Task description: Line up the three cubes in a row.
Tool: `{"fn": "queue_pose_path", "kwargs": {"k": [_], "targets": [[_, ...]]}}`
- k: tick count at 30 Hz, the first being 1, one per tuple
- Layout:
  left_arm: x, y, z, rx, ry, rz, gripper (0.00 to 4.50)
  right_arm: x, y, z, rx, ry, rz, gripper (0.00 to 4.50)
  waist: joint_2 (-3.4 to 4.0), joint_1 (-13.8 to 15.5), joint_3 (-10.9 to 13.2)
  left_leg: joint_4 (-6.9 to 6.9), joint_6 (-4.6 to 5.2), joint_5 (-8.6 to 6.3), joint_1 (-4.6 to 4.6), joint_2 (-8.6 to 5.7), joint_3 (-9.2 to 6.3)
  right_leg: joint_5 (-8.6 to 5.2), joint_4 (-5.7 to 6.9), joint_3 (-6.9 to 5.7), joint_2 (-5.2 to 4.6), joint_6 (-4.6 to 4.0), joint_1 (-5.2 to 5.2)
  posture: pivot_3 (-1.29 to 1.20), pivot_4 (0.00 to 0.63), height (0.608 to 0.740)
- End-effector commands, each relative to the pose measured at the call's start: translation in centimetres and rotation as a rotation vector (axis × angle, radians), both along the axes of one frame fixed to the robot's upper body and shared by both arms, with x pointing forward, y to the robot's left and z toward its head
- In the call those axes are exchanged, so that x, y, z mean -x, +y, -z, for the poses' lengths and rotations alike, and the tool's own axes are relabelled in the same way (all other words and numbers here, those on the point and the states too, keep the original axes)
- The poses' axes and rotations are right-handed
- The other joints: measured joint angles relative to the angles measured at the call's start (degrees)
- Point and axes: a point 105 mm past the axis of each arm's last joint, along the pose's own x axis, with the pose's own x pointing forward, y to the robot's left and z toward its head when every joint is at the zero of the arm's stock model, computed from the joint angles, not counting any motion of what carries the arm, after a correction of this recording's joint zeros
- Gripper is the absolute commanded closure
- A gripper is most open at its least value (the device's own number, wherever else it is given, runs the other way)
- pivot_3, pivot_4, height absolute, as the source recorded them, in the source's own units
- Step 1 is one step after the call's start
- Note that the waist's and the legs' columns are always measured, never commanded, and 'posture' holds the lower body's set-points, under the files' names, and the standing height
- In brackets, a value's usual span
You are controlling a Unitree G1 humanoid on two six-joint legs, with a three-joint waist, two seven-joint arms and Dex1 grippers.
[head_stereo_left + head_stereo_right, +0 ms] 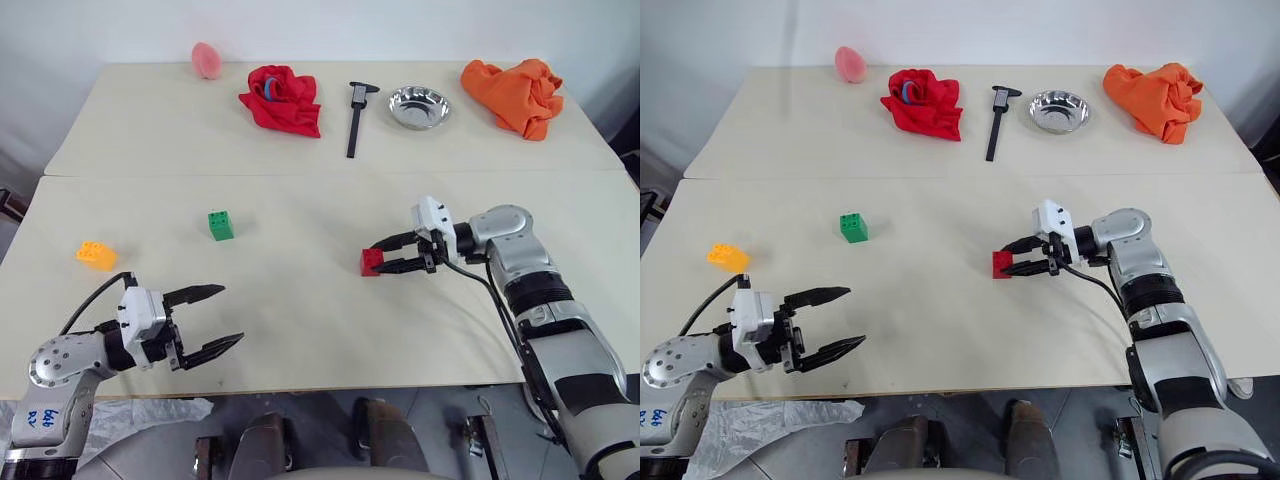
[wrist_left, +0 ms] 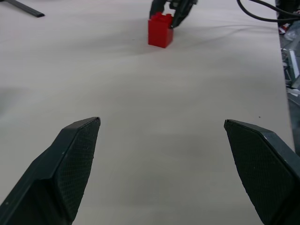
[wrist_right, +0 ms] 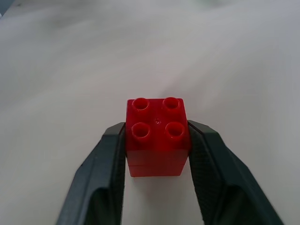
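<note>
The red cube (image 1: 371, 262) stands on the cream table (image 1: 300, 320) right of centre. My right gripper (image 1: 381, 258) is around it, a black finger against each side, seen close in the right wrist view on the red cube (image 3: 157, 136). The green cube (image 1: 220, 224) sits alone left of centre. Near the table's left edge lies the orange-yellow cube (image 1: 96, 255). My left gripper (image 1: 230, 316) hovers low at the front left, wide open and empty, pointing right toward the red cube (image 2: 160, 31).
On the far table are a pink egg-shaped thing (image 1: 207, 59), a red cloth (image 1: 282, 98), a black caliper (image 1: 355, 118), a metal bowl (image 1: 419, 107) and an orange cloth (image 1: 513, 92). A seam (image 1: 300, 176) divides the two tables.
</note>
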Motion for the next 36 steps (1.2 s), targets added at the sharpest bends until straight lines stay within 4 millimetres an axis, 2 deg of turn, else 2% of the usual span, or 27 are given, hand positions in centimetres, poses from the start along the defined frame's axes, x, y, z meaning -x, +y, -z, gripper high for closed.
{"fn": "queue_pose_path", "kwargs": {"k": [1, 5, 7, 11, 15, 18, 20, 23, 25, 29, 34, 36], "targets": [[0.3, 0.2, -1.2, 0.024, -0.042, -0.032, 0.00, 0.4, -0.1, -0.8, -0.010, -0.030, -0.054, 1.31, 0.00, -0.06, 0.00, 0.00, 0.00, 0.00, 0.00, 0.00, 0.00, 0.00, 0.00, 0.00, 0.00, 0.00, 0.00, 0.00, 0.150, 0.740], [0.4, 1.2, -1.5, 0.043, -0.057, -0.123, 0.00, 0.5, -0.6, -1.7, -0.069, -0.065, -0.041, 0.03, 0.01, -0.05, 0.00, -0.01, -0.01, -0.01, 0.00, 0.02, -0.04, 0.00, 0.00, 0.01, 0.01, 0.00, -0.01, 0.00, 0.150, 0.740], [0.7, 2.4, -1.6, 0.066, -0.072, -0.207, 0.00, 0.4, -1.1, -2.7, -0.143, -0.104, -0.013, 0.01, 0.01, -0.03, 0.00, -0.01, -0.02, -0.01, 0.01, 0.02, -0.08, 0.00, -0.01, 0.01, 0.00, 0.00, -0.01, 0.00, 0.150, 0.740], [1.8, 6.1, -1.4, 0.161, -0.137, -0.504, 0.00, 1.5, -2.9, -4.5, -0.295, -0.161, 0.017, 0.01, -0.01, 0.07, 0.01, -0.02, -0.01, -0.02, 0.02, 0.03, -0.16, 0.00, -0.03, 0.03, -0.03, 0.00, 0.00, 0.00, 0.150, 0.740], [3.6, 8.5, -0.2, 0.177, -0.152, -0.700, 0.00, 2.9, -4.4, -4.7, -0.377, -0.177, 0.050, 0.01, -0.04, 0.32, 0.03, 0.02, 0.02, -0.09, 0.03, 0.01, -0.18, 0.00, -0.04, 0.00, -0.07, 0.00, 0.04, 0.00, 0.150, 0.740], [4.6, 10.0, -0.1, 0.223, -0.191, -0.854, 0.00, 3.8, -5.8, -4.0, -0.392, -0.158, 0.102, 0.01, -0.05, 0.36, 0.02, 0.03, 0.05, -0.12, 0.09, 0.00, -0.18, 0.01, -0.04, 0.01, -0.10, 0.02, 0.09, 0.00, 0.150, 0.740], [4.6, 9.6, -0.7, 0.272, -0.213, -0.899, 0.00, 4.3, -6.2, -3.5, -0.400, -0.102, 0.118, 0.01, -0.06, 0.38, 0.03, 0.03, 0.05, -0.17, 0.13, 0.00, -0.18, 0.01, -0.05, 0.02, -0.11, 0.02, 0.13, 0.00, 0.150, 0.740], [3.8, 6.5, -1.4, 0.275, -0.203, -0.820, 0.00, 4.5, -6.6, -3.2, -0.400, -0.137, 0.135, 0.01, -0.12, 0.32, 0.05, 0.04, 0.05, -0.19, 0.16, 0.01, -0.16, 0.01, -0.04, 0.04, -0.12, 0.02, 0.13, 0.00, 0.150, 0.740], [2.2, 4.4, -1.7, 0.298, -0.177, -0.832, 0.00, 4.4, -6.6, -3.0, -0.393, -0.154, 0.143, 0.01, -0.11, 0.35, 0.05, 0.03, 0.05, -0.19, 0.20, 0.00, -0.14, 0.01, -0.04, 0.08, -0.12, 0.02, 0.15, 0.00, 0.150, 0.740], [0.4, 2.6, -2.8, 0.361, -0.164, -0.853, 0.00, 4.4, -6.4, -2.8, -0.385, -0.159, 0.138, 0.01, -0.12, 0.39, 0.05, 0.03, 0.04, -0.19, 0.23, 0.00, -0.15, 0.02, -0.02, 0.10, -0.10, 0.02, 0.19, 0.00, 0.150, 0.740], [-4.6, 0.2, -3.2, 0.331, -0.134, -1.003, 0.00, 4.9, -5.0, -2.7, -0.385, -0.137, 0.092, 0.01, -0.16, 0.87, 0.03, 0.10, 0.04, -0.18, 0.25, -0.02, -0.15, 0.02, -0.01, 0.09, -0.05, 0.03, 0.24, 0.00, 0.150, 0.740], [-6.0, -0.7, -2.4, 0.329, -0.080, -1.032, 0.00, 5.0, -4.9, -2.8, -0.383, -0.135, 0.087, 0.01, -0.19, 1.35, 0.00, 0.16, 0.05, -0.17, 0.25, -0.01, -0.15, 0.06, 0.01, 0.11, -0.02, 0.06, 0.29, 0.00, 0.150, 0.740]]}}
